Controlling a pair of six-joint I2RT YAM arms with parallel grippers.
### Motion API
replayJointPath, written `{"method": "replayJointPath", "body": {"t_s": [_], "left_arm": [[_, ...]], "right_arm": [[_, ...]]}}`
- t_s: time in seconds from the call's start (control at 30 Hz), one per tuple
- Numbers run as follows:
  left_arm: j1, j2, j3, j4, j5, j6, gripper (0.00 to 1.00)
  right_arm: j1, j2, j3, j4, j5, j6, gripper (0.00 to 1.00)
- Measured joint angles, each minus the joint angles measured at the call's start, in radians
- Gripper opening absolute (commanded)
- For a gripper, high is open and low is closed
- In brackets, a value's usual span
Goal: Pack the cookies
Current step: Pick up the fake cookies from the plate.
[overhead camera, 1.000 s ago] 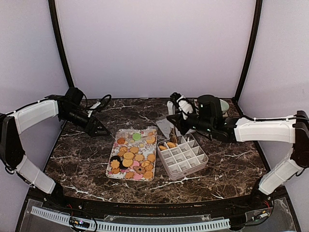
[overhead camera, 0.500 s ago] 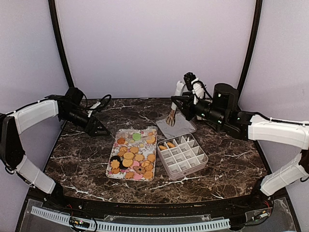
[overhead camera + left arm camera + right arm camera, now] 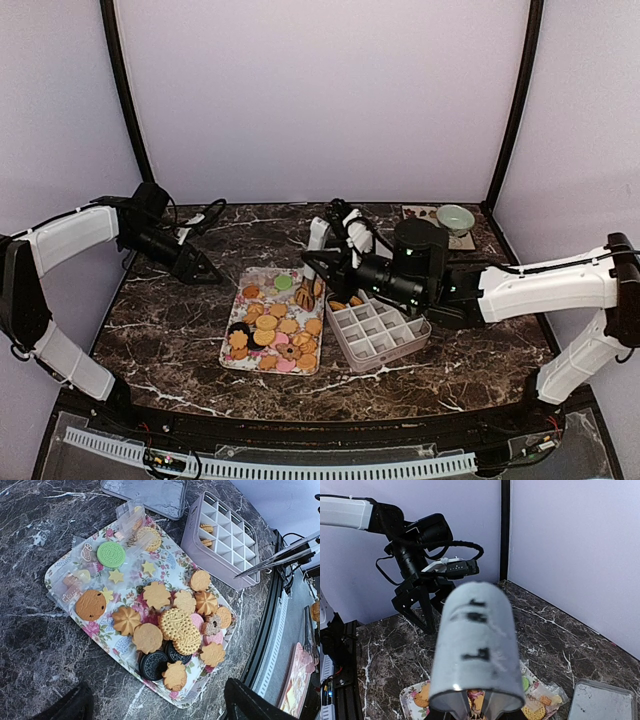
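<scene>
**Tongs hang over the tray's far right corner; left end effector waits wide apart**

The cookies [image 3: 175,625] lie heaped on a floral tray [image 3: 170,562] near the middle of the marble tabletop [image 3: 170,330]. They crowd most thickly at its near end, where several overlap and sit close to the rim. A green one and some clear packets [image 3: 75,580] occupy the far end. Two more cookies sit in the far compartments of the grey divided box [image 3: 200,555].

The box stands just beside the tray's right long edge, turned slightly. The left wrist view shows only a thin strip of marble between them. A flat grey lid [image 3: 150,495] lies beyond both, near the tray's far edge.

The right end effector [image 3: 330,258] is clamped on the tongs [image 3: 475,645] by their white-wrapped handle. The arm reaches in from the right, passing above the box's far side. The tong tips point down over the tray's far right corner, above the narrow lane between tray and box.

The left end effector [image 3: 205,272] hangs low off the tray's far left corner, fingers spread wide apart and holding nothing.

A broad stretch of marble runs from the tray's left edge to the tabletop's left edge. Another runs right of the box to the right edge. A small bowl [image 3: 455,217] sits at the back right corner, well apart from the rest.
</scene>
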Motion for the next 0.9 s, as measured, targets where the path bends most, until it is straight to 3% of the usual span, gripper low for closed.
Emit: {"method": "replayJointPath", "body": {"t_s": [0.57,0.9], "left_arm": [[0.012,-0.011,0.000,-0.012,-0.018,0.000,0.93],[0.012,-0.011,0.000,-0.012,-0.018,0.000,0.92]], "right_arm": [[0.044,0.138,-0.019,0.113,0.064,0.044,0.34],[0.064,0.179,-0.039,0.121,0.092,0.058,0.35]]}}
